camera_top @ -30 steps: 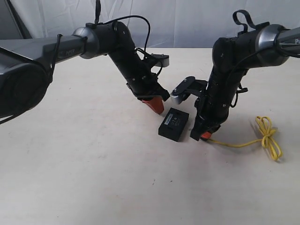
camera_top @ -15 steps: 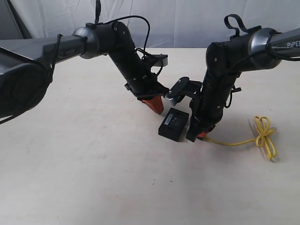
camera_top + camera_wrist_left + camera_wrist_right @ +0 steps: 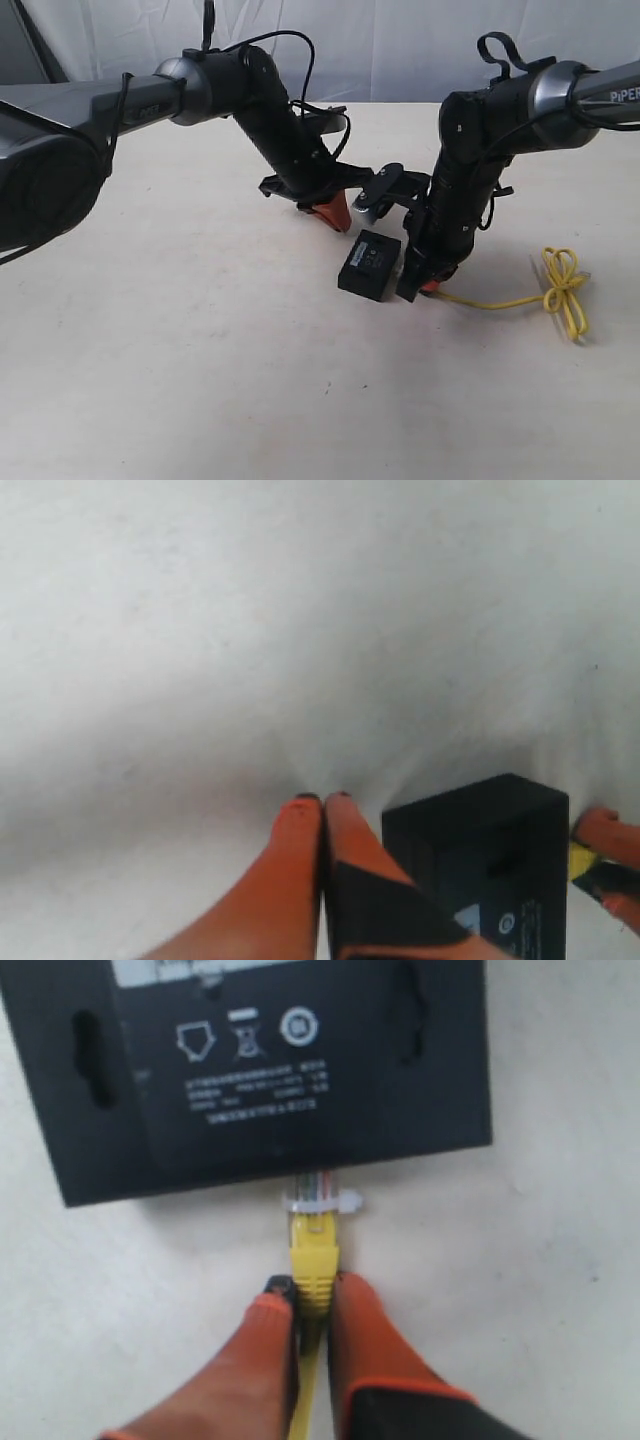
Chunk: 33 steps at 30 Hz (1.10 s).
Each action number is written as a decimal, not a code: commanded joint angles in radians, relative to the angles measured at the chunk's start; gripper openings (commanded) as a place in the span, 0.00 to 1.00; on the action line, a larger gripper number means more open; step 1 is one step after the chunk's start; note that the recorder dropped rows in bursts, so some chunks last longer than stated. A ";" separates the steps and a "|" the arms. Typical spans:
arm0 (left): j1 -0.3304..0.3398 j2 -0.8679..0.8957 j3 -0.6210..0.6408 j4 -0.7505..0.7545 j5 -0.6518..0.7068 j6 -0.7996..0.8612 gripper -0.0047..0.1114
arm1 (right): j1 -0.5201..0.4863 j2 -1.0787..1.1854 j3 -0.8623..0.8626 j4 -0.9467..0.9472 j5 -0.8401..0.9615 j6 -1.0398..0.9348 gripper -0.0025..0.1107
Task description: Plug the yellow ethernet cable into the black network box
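Note:
The black network box (image 3: 371,265) lies flat on the pale table, label side up (image 3: 250,1055). My right gripper (image 3: 424,288) is shut on the yellow ethernet cable (image 3: 314,1255) just behind its clear plug (image 3: 320,1196), whose tip touches the box's side edge. How far the plug sits inside the port cannot be seen. The cable runs right across the table to a loose knot (image 3: 566,287). My left gripper (image 3: 335,214) is shut with nothing in it, tips (image 3: 322,805) near the table just beyond the box's far corner (image 3: 480,830).
The pale table top (image 3: 200,350) spreads around the box. A white curtain (image 3: 400,45) hangs behind the far edge. Both black arms lean in over the middle; the right wrist's camera mount (image 3: 385,192) hangs above the box.
The right gripper moved left with the cable's plug up to the box's edge, dragging the knot slightly left. The left gripper shifted a little and its wrist turned.

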State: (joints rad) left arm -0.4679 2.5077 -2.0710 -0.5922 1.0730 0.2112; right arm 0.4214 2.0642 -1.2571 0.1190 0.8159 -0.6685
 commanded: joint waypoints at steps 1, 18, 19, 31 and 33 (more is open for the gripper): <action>-0.002 0.001 -0.004 -0.013 -0.023 -0.088 0.04 | -0.001 0.002 -0.006 0.000 -0.039 -0.001 0.01; 0.058 -0.035 -0.004 0.110 0.132 -0.211 0.04 | -0.001 0.002 -0.006 -0.039 0.000 -0.015 0.01; 0.060 -0.034 -0.004 0.107 0.148 -0.200 0.04 | -0.001 0.002 -0.006 -0.039 0.000 -0.015 0.01; 0.021 -0.036 0.075 -0.032 0.148 -0.124 0.04 | 0.057 -0.016 -0.006 0.009 0.022 -0.015 0.01; 0.021 -0.036 0.109 -0.068 0.148 -0.124 0.04 | 0.057 -0.016 -0.006 0.011 0.023 -0.012 0.01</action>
State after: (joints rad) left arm -0.4414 2.4860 -1.9903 -0.6262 1.2150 0.0827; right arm 0.4757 2.0610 -1.2593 0.1258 0.8522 -0.6776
